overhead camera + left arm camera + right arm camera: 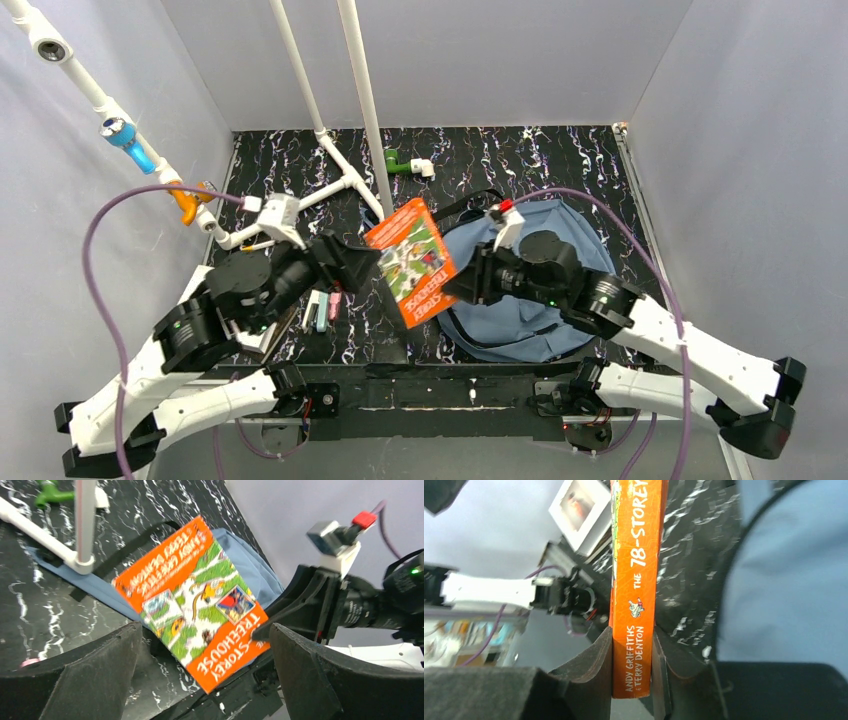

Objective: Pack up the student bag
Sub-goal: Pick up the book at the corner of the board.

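Observation:
An orange paperback book (412,262) with a green and white picture cover hangs tilted above the table. My right gripper (455,283) is shut on its lower spine end; the right wrist view shows both fingers pressed flat against the spine (636,580), right gripper (634,645). The slate-blue student bag (520,320) lies flat on the table under and behind the right arm, also visible behind the book (250,565). My left gripper (368,262) stands wide open just left of the book, its fingers apart and short of the book's left edge, touching nothing.
A white pipe frame (340,190) rises from the back left of the black marbled table, with a green fitting (398,162) near it. Several small pens and erasers (322,308) lie beside the left arm. Grey walls close in both sides.

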Motion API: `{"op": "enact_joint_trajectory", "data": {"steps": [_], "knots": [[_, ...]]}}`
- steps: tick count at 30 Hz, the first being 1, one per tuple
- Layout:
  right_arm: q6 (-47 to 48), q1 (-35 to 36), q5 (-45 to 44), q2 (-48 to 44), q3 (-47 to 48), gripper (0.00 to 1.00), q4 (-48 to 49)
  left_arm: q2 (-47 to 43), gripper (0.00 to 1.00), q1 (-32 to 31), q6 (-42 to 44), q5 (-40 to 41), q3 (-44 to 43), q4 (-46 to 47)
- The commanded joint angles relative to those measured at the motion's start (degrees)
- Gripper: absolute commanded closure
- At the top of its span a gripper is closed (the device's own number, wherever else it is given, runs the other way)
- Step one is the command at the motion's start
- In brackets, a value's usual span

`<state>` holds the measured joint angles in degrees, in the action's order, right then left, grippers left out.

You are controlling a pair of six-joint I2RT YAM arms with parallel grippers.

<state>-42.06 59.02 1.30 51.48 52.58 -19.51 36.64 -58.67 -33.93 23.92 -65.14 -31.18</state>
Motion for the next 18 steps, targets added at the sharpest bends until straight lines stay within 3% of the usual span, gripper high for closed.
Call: {"op": "enact_joint_trajectory", "data": {"steps": [1, 5, 8, 12, 14, 18], "knots": [[-1.86, -0.84, -18.42, -2.99, 7.13, 0.99, -13.37, 5.28, 0.02, 0.05, -2.49, -7.07, 0.43, 6.52], [-9.12, -0.84, -31.81, -7.73, 7.10, 0.99, -14.09, 9.47, 0.02, 0.05, -6.51, -14.59, 1.45, 11.68], [-12.71, -0.84, -39.27, -12.27, 4.52, 0.99, -7.36, 11.96, 0.02, 0.05, -10.58, -19.41, 3.84, 18.53], [-11.32, -0.84, -41.00, -14.10, -1.99, 0.99, 14.25, 15.62, 0.02, 0.05, -17.98, -24.72, 8.02, 28.75], [-12.33, -0.84, -41.16, -11.79, -2.80, 0.99, 19.67, 18.09, 0.02, 0.05, -22.40, -27.83, 8.86, 34.09], [-17.01, -0.84, -40.36, -8.52, -3.85, 0.99, 29.61, 23.62, 0.02, 0.05, -25.01, -28.27, 5.10, 34.65]]}}
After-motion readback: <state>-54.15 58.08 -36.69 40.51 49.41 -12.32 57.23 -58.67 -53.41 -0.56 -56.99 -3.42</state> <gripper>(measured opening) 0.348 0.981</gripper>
